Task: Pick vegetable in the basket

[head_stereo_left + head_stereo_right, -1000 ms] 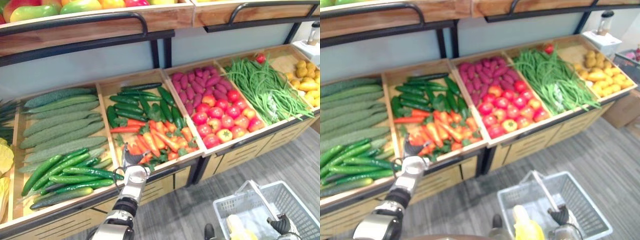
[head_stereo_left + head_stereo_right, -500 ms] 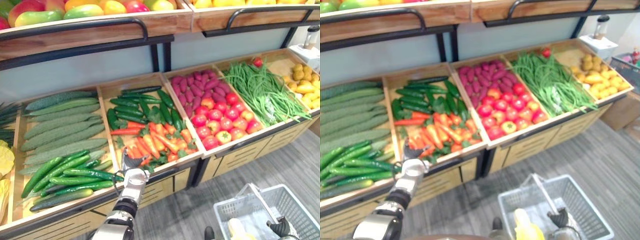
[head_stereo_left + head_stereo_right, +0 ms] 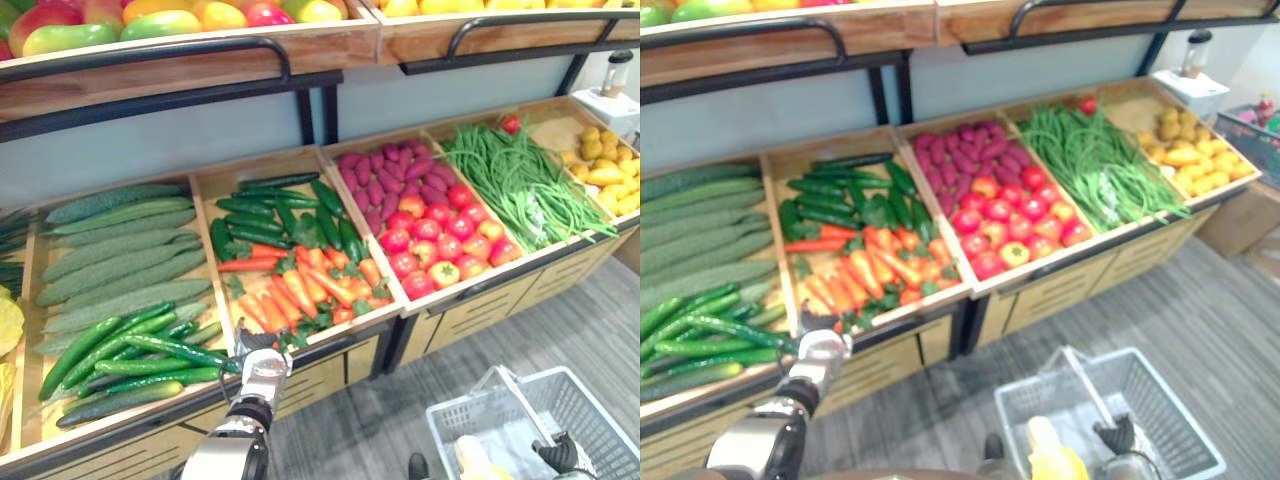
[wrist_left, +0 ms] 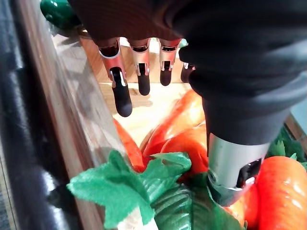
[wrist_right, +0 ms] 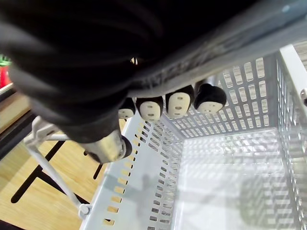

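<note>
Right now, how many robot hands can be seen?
2: the left hand open at the front edge of the carrot crate; the right hand shut on the basket handle.

— Crate finish? Quick.
— Your crate [image 4: 72,110] is bare matt wood, grain showing. The carrots [image 4: 180,120] are smooth, glossy, plastic-looking; their leaves [image 4: 120,184] matt, cloth-like.
— And the hand?
— Your left hand [image 4: 230,86]: dark matt cover, fingers [image 4: 114,57] brushed silver metal, tips black and dull.
— Rest?
— Your basket [image 5: 153,167] is pale grey perforated plastic, smooth, slight sheen. The rail [image 3: 170,98] is black metal, the cucumbers [image 3: 160,345] shiny, the floor [image 3: 570,310] matt grey.
</note>
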Available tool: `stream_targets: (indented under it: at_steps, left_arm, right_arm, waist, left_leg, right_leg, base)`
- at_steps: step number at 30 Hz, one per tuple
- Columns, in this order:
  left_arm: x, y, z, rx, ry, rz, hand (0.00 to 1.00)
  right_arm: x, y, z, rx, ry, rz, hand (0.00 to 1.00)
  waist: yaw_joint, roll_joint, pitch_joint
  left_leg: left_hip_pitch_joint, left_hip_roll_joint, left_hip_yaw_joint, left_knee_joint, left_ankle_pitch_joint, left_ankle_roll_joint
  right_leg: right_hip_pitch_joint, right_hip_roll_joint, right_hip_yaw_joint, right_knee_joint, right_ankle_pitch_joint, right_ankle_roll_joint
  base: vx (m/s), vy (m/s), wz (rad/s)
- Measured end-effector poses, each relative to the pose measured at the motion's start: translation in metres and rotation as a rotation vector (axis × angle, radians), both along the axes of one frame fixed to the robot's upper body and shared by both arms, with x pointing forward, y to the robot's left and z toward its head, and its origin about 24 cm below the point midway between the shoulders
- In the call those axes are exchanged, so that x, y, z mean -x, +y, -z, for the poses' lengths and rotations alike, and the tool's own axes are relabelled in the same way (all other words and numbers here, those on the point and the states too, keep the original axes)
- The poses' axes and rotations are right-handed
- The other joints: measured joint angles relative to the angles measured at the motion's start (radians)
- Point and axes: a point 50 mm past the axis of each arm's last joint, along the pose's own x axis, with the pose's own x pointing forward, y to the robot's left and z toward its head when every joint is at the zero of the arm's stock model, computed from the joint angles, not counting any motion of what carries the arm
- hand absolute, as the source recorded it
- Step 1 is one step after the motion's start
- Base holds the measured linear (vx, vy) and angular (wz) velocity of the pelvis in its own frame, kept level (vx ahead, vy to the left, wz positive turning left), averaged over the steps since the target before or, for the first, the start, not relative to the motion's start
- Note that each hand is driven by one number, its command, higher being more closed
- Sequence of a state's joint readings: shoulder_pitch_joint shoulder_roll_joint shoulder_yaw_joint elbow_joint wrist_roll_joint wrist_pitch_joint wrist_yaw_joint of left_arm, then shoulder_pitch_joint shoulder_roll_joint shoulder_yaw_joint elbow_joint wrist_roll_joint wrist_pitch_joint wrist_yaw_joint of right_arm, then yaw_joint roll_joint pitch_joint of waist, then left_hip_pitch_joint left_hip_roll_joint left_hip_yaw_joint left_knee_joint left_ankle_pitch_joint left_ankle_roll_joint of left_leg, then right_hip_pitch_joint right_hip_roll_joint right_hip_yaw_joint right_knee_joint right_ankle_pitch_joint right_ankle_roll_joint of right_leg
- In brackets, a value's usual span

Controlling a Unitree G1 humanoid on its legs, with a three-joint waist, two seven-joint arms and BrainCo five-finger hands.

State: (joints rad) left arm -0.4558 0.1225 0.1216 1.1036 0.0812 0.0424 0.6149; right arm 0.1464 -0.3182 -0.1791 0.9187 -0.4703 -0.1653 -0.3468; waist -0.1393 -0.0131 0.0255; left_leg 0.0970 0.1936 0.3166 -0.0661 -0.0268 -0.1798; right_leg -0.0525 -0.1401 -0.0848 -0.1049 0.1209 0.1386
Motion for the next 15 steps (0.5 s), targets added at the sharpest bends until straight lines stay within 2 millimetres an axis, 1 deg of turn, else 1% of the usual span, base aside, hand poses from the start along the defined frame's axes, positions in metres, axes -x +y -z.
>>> stream_targets:
  at_steps: [3,6,7,8,9,11,14,15]
  left_arm:
    - [0.003,0.006,0.003,0.009,0.031,-0.054,0.0]
    - [0.009,0.013,0.006,0.017,0.049,-0.131,0.0]
    - [0.013,0.017,0.008,0.029,0.065,-0.166,1.0]
    - [0.014,0.018,0.009,0.04,0.07,-0.186,1.0]
    - [0.017,0.022,0.01,0.063,0.071,-0.245,1.0]
    - [0.019,0.03,0.008,0.065,0.061,-0.308,1.0]
    - [0.017,0.043,0.001,0.057,0.036,-0.372,1.0]
    - [0.018,0.045,0.001,0.055,0.035,-0.377,1.0]
  right_arm:
    - [-0.005,-0.001,-0.004,0.009,-0.01,-0.049,1.0]
    - [-0.01,-0.011,-0.015,0.036,-0.028,-0.097,1.0]
    - [-0.012,-0.016,-0.02,0.048,-0.036,-0.115,1.0]
    - [-0.013,-0.018,-0.022,0.056,-0.039,-0.121,1.0]
    - [-0.014,-0.024,-0.027,0.067,-0.038,-0.143,1.0]
    - [-0.014,-0.026,-0.029,0.068,-0.035,-0.154,1.0]
    - [-0.006,-0.03,-0.03,0.07,-0.017,-0.168,1.0]
    - [-0.005,-0.03,-0.03,0.071,-0.016,-0.169,1.0]
  waist:
    - [-0.005,0.008,0.003]
    - [-0.017,0.035,0.012]
    - [-0.022,0.053,0.014]
    - [-0.025,0.063,0.016]
    - [-0.032,0.091,0.019]
    - [-0.039,0.1,0.021]
    - [-0.046,0.101,0.023]
    - [-0.049,0.1,0.025]
  left_leg:
    - [0.0,0.007,0.037,0.006,-0.012,-0.006]
    - [-0.007,0.016,0.08,0.025,-0.032,-0.012]
    - [-0.007,0.021,0.097,0.026,-0.036,-0.017]
    - [-0.007,0.024,0.108,0.027,-0.037,-0.019]
    - [-0.012,0.034,0.129,0.03,-0.039,-0.023]
    - [-0.026,0.043,0.136,0.035,-0.039,-0.024]
    - [-0.042,0.054,0.137,0.036,-0.032,-0.031]
    - [-0.042,0.054,0.138,0.036,-0.031,-0.032]
  right_leg:
    - [-0.025,0.011,0.035,0.0,0.003,-0.005]
    - [-0.051,0.024,0.071,0.0,0.0,-0.01]
    - [-0.063,0.032,0.091,0.001,0.001,-0.011]
    - [-0.069,0.036,0.097,0.001,0.001,-0.011]
    - [-0.09,0.05,0.115,0.006,-0.001,-0.014]
    - [-0.113,0.062,0.123,0.014,-0.004,-0.019]
    - [-0.135,0.074,0.125,0.02,-0.009,-0.021]
    - [-0.135,0.074,0.126,0.019,-0.009,-0.021]
  base:
    - [-0.01,-0.011,-0.37]
    - [0.01,-0.012,-0.38]
    - [0.04,-0.013,-0.47]
    - [0.07,-0.026,-0.52]
    - [0.06,-0.032,-0.38]
    - [0.03,-0.035,-0.25]
    - [0.01,-0.056,-0.07]
    - [0.0,-0.041,-0.05]
